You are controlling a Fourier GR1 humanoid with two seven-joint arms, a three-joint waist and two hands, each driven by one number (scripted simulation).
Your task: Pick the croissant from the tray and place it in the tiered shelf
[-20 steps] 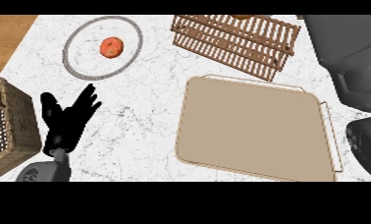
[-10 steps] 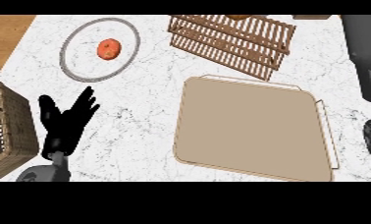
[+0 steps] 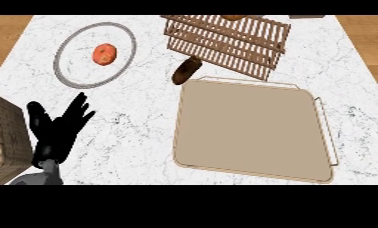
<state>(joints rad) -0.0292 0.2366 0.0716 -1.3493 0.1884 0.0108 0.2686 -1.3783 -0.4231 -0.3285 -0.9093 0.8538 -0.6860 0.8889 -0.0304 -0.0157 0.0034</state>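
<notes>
Head view: croissant on counter between tray and tiered shelf.

You're at a kitchen: marble counter, baking tray, wooden tiered shelf just behind the tray.

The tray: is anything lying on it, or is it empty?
Empty. The tray shows only its bare tan surface; a brown item lies on the counter just beyond its upper left corner.
</notes>
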